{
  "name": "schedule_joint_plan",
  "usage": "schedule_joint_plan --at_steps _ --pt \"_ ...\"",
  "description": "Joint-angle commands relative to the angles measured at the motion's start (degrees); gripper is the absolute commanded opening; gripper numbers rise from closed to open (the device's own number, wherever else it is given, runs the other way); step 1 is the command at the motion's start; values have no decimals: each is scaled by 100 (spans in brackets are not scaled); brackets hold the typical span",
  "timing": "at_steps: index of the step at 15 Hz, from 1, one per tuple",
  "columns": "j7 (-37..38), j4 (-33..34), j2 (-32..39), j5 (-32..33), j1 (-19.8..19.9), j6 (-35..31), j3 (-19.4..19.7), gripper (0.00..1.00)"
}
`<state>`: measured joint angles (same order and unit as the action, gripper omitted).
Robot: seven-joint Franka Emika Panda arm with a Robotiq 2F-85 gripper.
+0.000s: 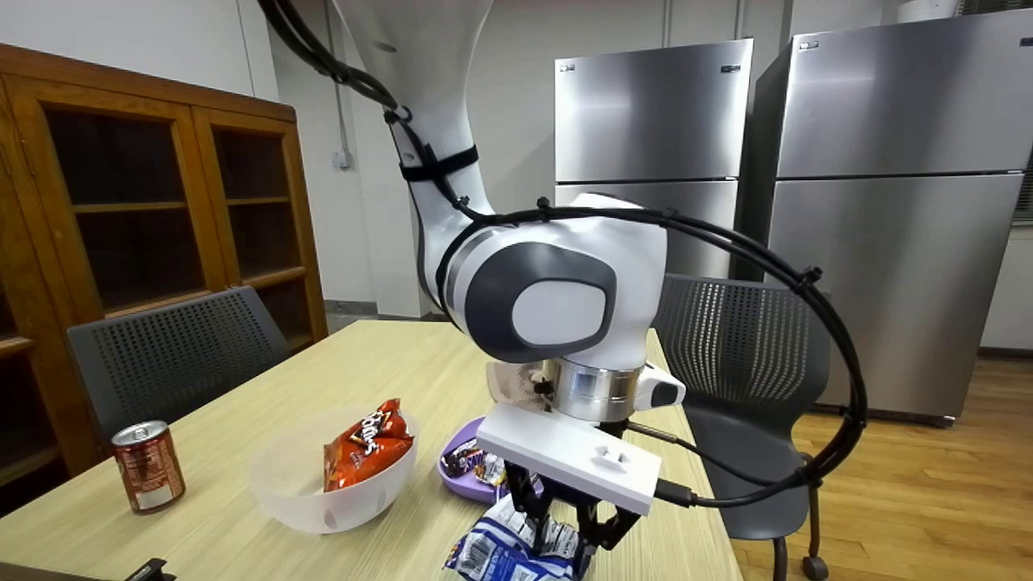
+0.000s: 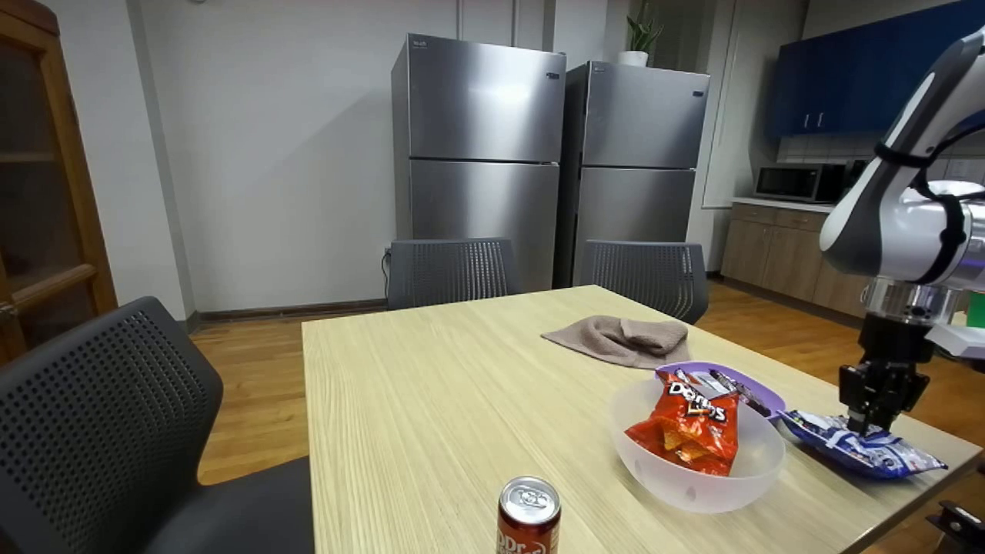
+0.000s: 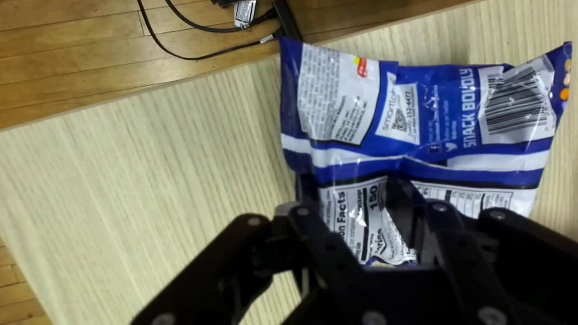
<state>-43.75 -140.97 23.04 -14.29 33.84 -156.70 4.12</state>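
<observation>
A gripper (image 3: 354, 195), jaws partway apart, bracketed part of a blue Frito-Lay snack bag (image 3: 420, 151) on a wood-grain table (image 3: 158, 171), apparently mid-grasp, hold unclear; lifting likely called for a firm pinch.

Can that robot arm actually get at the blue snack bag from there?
It looks like yes: its end effector is right down at the blue snack bag, and nothing else lies on top to block the way.
</observation>
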Motion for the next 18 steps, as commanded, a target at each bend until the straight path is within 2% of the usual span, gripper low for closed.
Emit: schedule_joint_plan --at_steps 1,2,3,8,12,18 --pt "-140 139 76 -130 155 161 -137 12" --pt "-139 147 81 -131 154 167 -136 4" --pt "-135 158 89 -130 153 170 -134 1" --pt "-147 178 57 -109 163 196 -133 0" --pt "-113 -10 -272 -10 86 -3 -47 0" --pt "-487 -200 -862 -184 119 17 -105 0"
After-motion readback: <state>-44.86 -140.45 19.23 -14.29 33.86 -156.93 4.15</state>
